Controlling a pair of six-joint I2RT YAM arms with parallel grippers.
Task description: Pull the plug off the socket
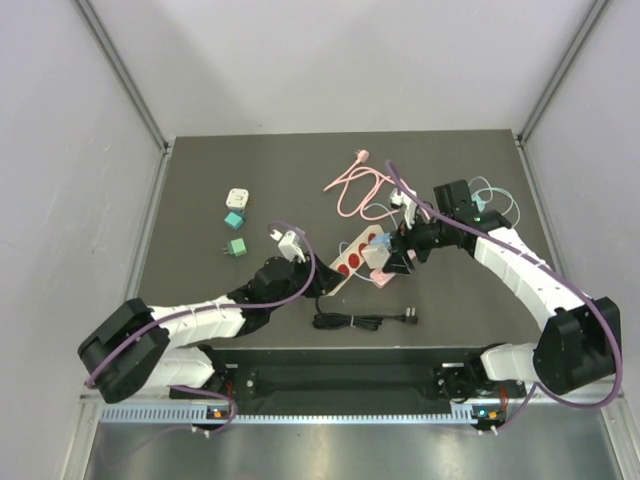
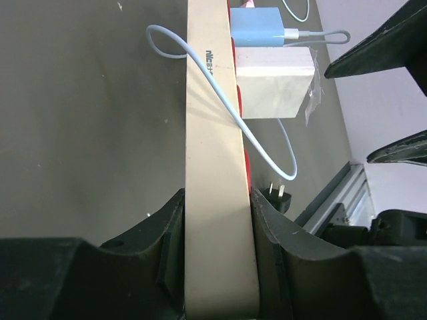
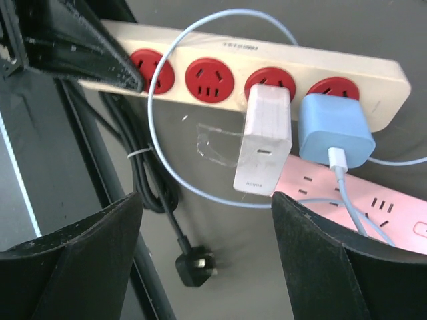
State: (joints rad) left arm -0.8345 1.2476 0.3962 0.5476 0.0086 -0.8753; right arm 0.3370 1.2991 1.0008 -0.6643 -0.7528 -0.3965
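Note:
A cream socket strip [image 1: 343, 264] with red outlets lies mid-table. My left gripper [image 2: 219, 267] is shut on its near end, the black jaws pressed on both sides of the cream body [image 2: 213, 167]. Two plugs sit side by side in the strip, a white block plug [image 3: 263, 137] and a blue plug [image 3: 333, 130] with a pale blue cable. My right gripper [image 3: 207, 257] is open just beyond the white plug [image 1: 375, 256], nothing between its fingers. The white plug [image 2: 273, 83] and blue plug [image 2: 257, 28] also show in the left wrist view.
A pink power strip [image 3: 373, 207] lies under the plugs. A coiled black cord [image 1: 355, 321] with its plug [image 3: 195, 265] lies near the front edge. A pink cable [image 1: 350, 185] loops at the back. Small adapters [image 1: 235, 221] sit at the left.

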